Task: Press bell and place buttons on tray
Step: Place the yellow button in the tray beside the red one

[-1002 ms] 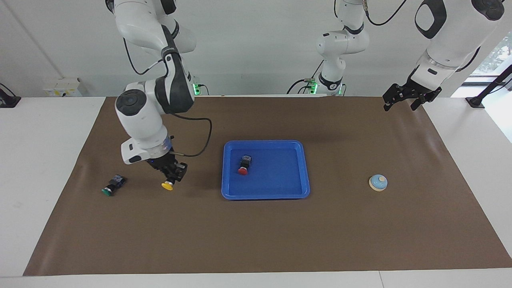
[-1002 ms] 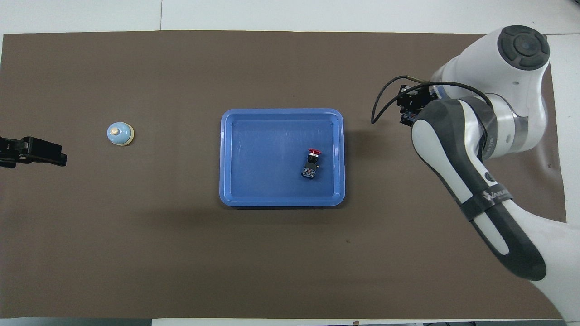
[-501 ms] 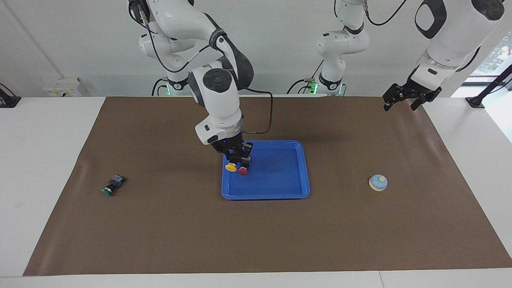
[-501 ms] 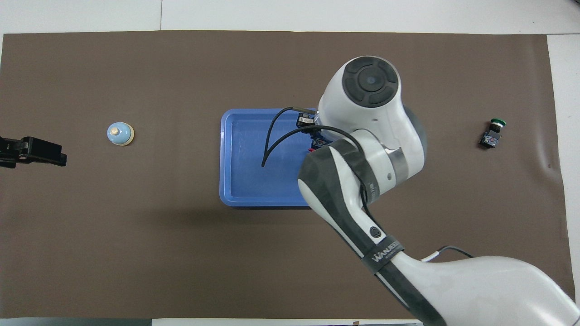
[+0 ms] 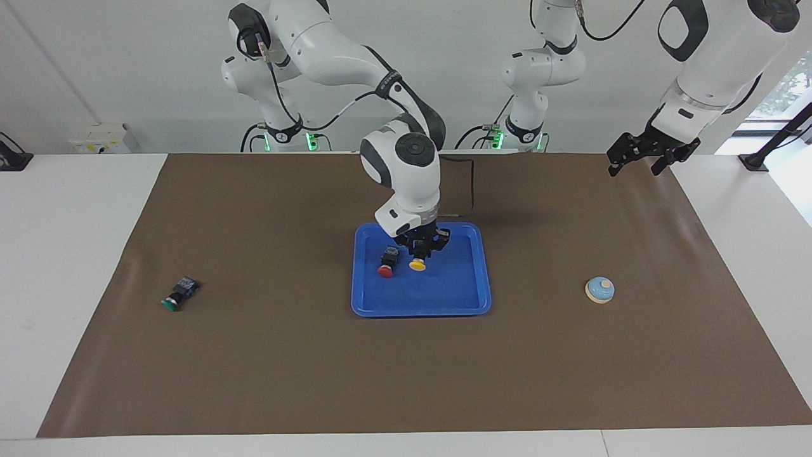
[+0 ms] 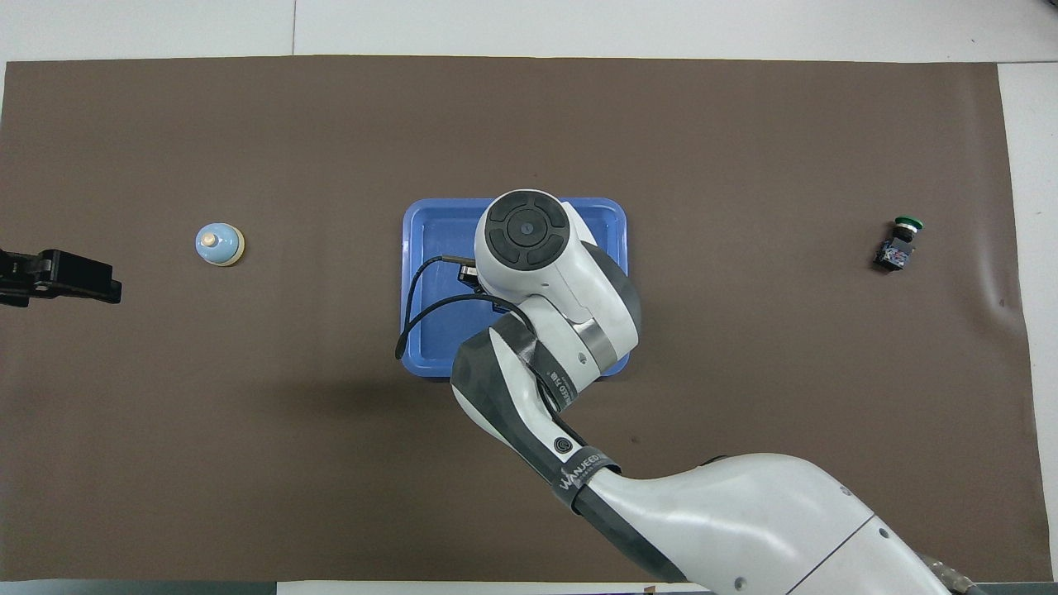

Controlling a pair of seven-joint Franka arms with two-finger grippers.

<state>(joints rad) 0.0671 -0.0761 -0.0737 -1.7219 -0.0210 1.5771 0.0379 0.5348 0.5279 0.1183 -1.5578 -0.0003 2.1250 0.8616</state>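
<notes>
The blue tray (image 5: 458,298) lies mid-mat and also shows in the overhead view (image 6: 423,248). The red button (image 5: 386,265) lies in it on its side. My right gripper (image 5: 422,249) is shut on the yellow button (image 5: 417,264) and holds it low over the tray, beside the red one. I cannot tell whether it touches the tray floor. In the overhead view my right arm hides both. The green button (image 5: 174,298) (image 6: 898,243) lies on the mat toward the right arm's end. The bell (image 5: 599,289) (image 6: 219,245) stands toward the left arm's end. My left gripper (image 5: 642,158) (image 6: 58,277) waits open, raised over the mat's edge.
A brown mat (image 5: 406,381) covers the table. The right arm's black cable (image 6: 413,314) loops over the tray's rim. White table surface (image 5: 70,254) borders the mat at both ends.
My right gripper carried the yellow button from the mat near the green button over to the tray, then past the red button toward the tray's middle. The left arm has not moved.
</notes>
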